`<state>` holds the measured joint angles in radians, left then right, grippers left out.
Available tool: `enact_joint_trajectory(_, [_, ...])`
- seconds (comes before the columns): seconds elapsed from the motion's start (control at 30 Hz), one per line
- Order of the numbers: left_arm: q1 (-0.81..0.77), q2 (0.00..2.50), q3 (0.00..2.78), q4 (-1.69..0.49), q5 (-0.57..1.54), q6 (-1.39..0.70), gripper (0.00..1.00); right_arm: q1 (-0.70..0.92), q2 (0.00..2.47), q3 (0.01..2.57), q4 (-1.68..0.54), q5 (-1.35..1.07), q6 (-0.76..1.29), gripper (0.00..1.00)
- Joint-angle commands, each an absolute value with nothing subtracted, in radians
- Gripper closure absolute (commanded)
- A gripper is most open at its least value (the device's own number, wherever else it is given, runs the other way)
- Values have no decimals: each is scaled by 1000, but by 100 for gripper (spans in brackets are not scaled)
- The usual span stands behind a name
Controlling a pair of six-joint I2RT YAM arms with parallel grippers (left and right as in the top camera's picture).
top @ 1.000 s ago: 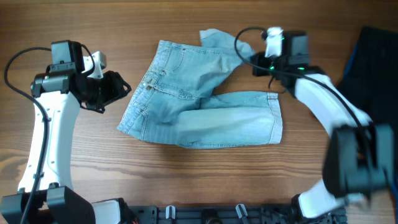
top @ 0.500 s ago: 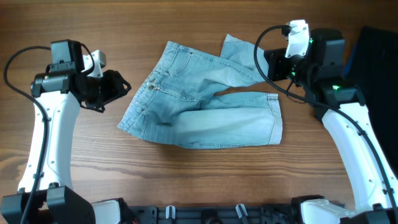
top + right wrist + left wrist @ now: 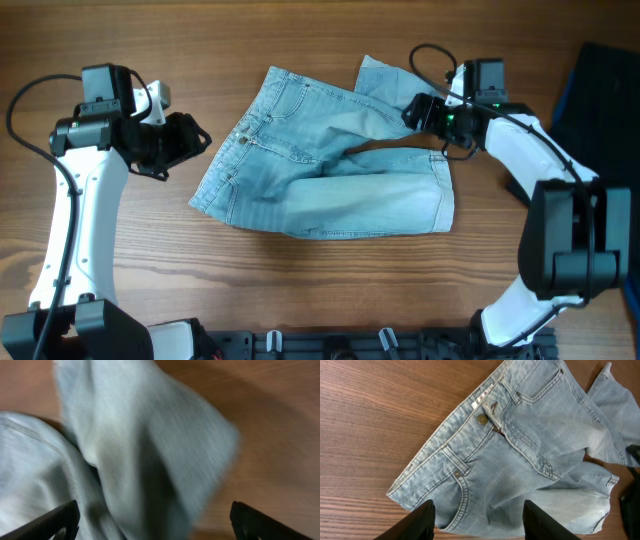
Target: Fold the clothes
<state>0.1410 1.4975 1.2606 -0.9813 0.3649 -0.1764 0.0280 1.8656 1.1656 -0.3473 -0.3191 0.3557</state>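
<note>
The clothes, light blue denim shorts (image 3: 330, 170), lie spread in the middle of the table, waistband to the left and one leg (image 3: 385, 85) rumpled toward the upper right. My right gripper (image 3: 412, 110) hovers at that leg's edge, open wide. In the right wrist view the blurred leg cloth (image 3: 150, 435) lies loose under the right gripper (image 3: 155, 525), touched by neither finger. My left gripper (image 3: 190, 148) stays just left of the waistband, open and holding nothing. In the left wrist view the left gripper (image 3: 480, 522) stands over the shorts' (image 3: 520, 435) hip pocket.
A dark cloth with a bright blue edge (image 3: 600, 90) lies at the table's right edge, behind my right arm. A black rail (image 3: 330, 345) runs along the front edge. Bare wood surrounds the shorts.
My right gripper pulled the upper leg to the right, then opened and let it go. The leg now lies farther right. The left arm has not moved.
</note>
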Motion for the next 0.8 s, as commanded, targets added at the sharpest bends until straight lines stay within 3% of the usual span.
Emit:
enact_joint_trajectory(0.0, [139,1488,1273,-974,366,-159,43,16,1887,1177,-200,-570,394,17])
enact_joint_trajectory(0.03, [139,1488,1273,-973,366,-159,43,16,1885,1177,-155,-619,394,38])
enact_joint_trajectory(0.07, [139,1488,1273,-973,366,-159,43,14,1878,1177,-115,-674,395,74])
enact_joint_trajectory(0.1, [139,1488,1273,-973,366,-159,43,11,1863,1180,-88,-736,405,89])
enact_joint_trajectory(0.17, [139,1488,1273,-976,366,-159,43,9,1813,1193,-104,-751,421,96])
enact_joint_trajectory(0.43, [139,1488,1273,-957,366,-159,42,39,1478,1240,-405,-588,419,96])
enact_joint_trajectory(0.57, [139,1488,1273,-953,366,-159,42,90,1457,1240,-532,-489,430,96])
enact_joint_trajectory(0.77, [139,1488,1273,-954,366,-160,41,162,1576,1240,-419,-345,436,86])
